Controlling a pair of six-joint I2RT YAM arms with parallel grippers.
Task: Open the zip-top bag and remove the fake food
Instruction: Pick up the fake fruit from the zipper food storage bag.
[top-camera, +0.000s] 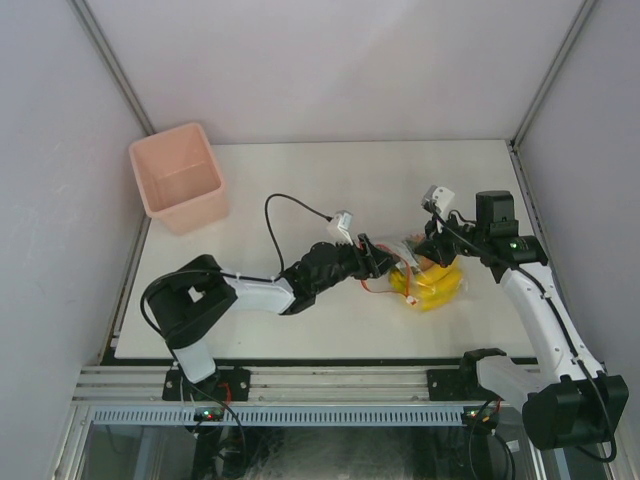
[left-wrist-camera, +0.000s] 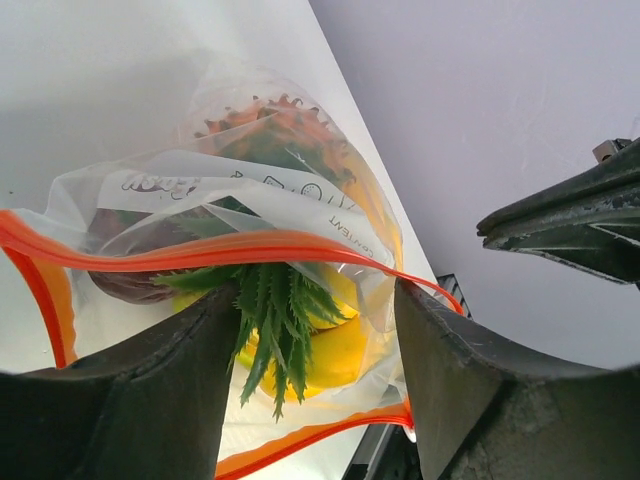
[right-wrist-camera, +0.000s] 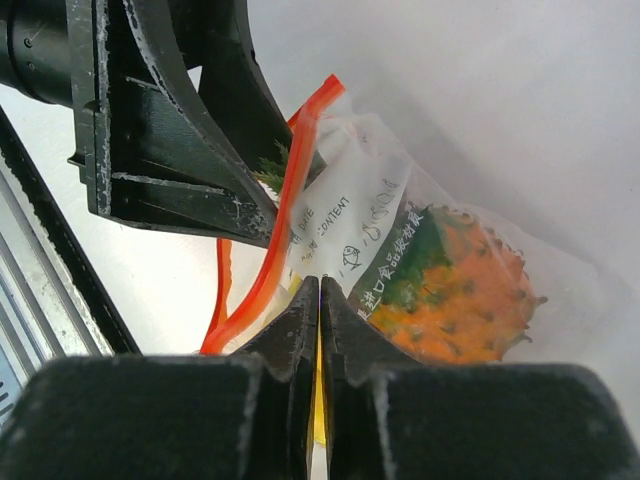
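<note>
The zip-top bag (top-camera: 424, 279) lies on the right half of the table (top-camera: 330, 180), between both grippers, with its red-orange strip (left-wrist-camera: 200, 250) parted; the fake food (top-camera: 437, 288) is inside, a yellow banana and an orange pineapple (right-wrist-camera: 462, 292) with green leaves; the right gripper (right-wrist-camera: 320, 292) has its 2 fingers pressed together in the air, clear of the bag; the left gripper (left-wrist-camera: 315, 300) has its 2 fingers spread wide at the bag's mouth; the pink bin (top-camera: 180, 176) sits well apart, far left.

**White bench, a bin and a bag**

The white bench (top-camera: 300, 310) carried a pink square bin (top-camera: 197, 212) at its far left corner, standing upright with its mouth facing up. Well apart from it, toward the right side, a clear zip-top bag (top-camera: 425, 270) sat with fake food (top-camera: 438, 292) inside, yellow showing through the plastic. Whether the bag rested fully on the surface could not be told.
</note>
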